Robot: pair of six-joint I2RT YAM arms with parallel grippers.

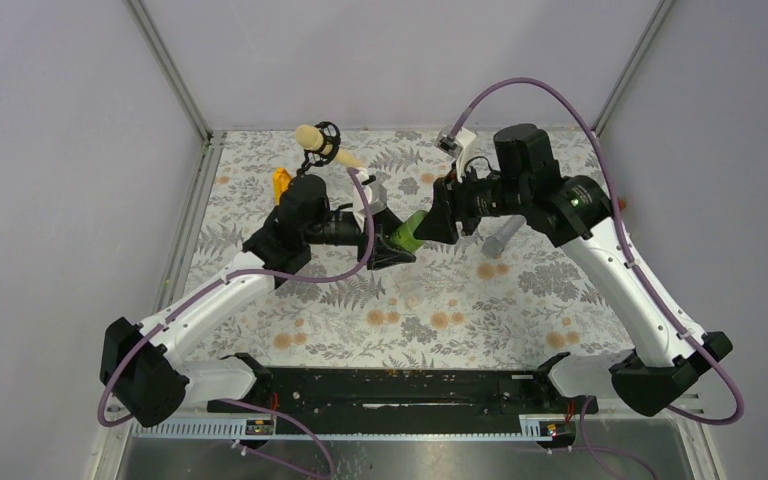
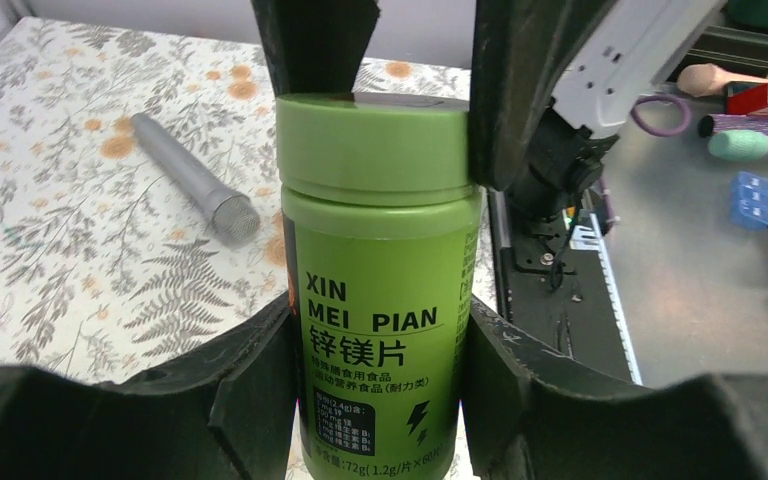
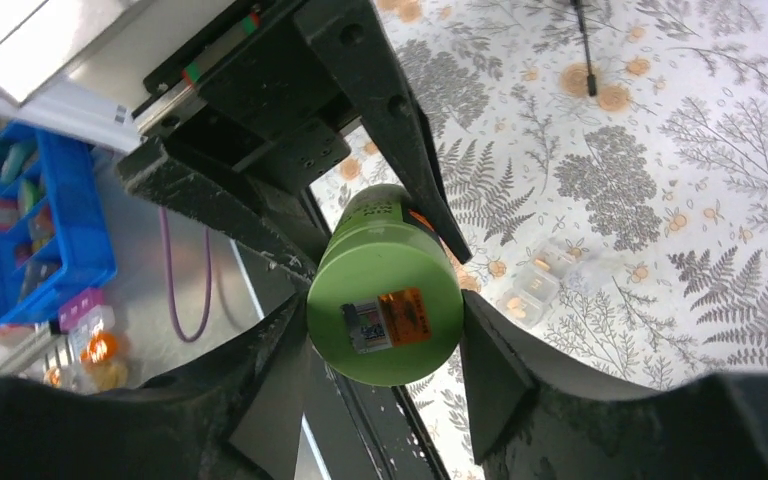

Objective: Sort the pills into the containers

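Presently my left end effector holds the bottle above the table, long axis pointing right into the right end effector, clamped on the cap; clear cups sit on the table nearby.

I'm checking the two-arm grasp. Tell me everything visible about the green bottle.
The glossy green plastic screw-cap bottle is round, with black lettering reading XIN MEI PIAN. Its green cap is on and carries a white and orange sticker. It is held above the floral mat, the left fingers clamping its body; the right fingers flank the cap, contact unclear.
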